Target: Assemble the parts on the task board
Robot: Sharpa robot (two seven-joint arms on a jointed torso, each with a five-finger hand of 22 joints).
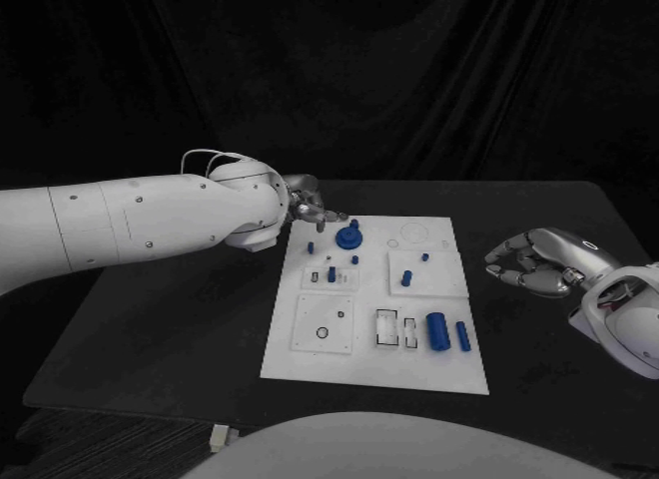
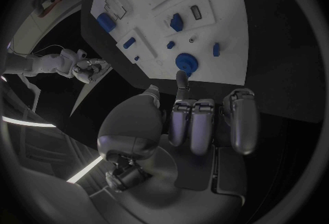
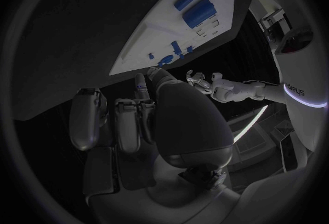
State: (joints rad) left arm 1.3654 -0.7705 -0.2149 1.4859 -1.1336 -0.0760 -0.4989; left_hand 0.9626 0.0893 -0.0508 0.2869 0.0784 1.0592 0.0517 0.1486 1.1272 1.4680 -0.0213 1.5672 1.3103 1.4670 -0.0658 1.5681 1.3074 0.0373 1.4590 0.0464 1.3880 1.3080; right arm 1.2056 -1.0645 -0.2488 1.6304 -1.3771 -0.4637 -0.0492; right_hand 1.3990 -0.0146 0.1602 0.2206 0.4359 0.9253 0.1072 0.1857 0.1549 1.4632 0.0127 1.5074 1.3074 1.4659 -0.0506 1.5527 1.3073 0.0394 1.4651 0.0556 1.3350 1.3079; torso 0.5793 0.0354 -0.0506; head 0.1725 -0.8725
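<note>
Black tabletop [image 1: 172, 329] carrying the white task board [image 1: 309, 364], long side running away from the robot.

Near end of board: a large blue cylinder [image 1: 436, 331] lying flat, a thinner blue rod [image 1: 462, 336] just beside it on the right; two rectangular slots [image 1: 397, 328] to their left, then a square plate with a small ring [image 1: 323, 332].

Mid board: a short blue peg [image 1: 407, 278] standing on a raised square; smaller blue pegs [image 1: 332, 271] on the left side.

Right robot hand [image 1: 531, 261] off the board's right edge, near mid board, fingers curled inward, nothing seen in them (wrist view agrees: fingers folded against the palm).

Far end: blue gear [image 1: 349, 239] sitting on the board near the far left corner. Left robot hand [image 1: 310, 206] at that corner, fingertip [image 2: 182, 78] reaching toward the gear and well above it, not touching. Other fingers folded. Nothing held.
</note>
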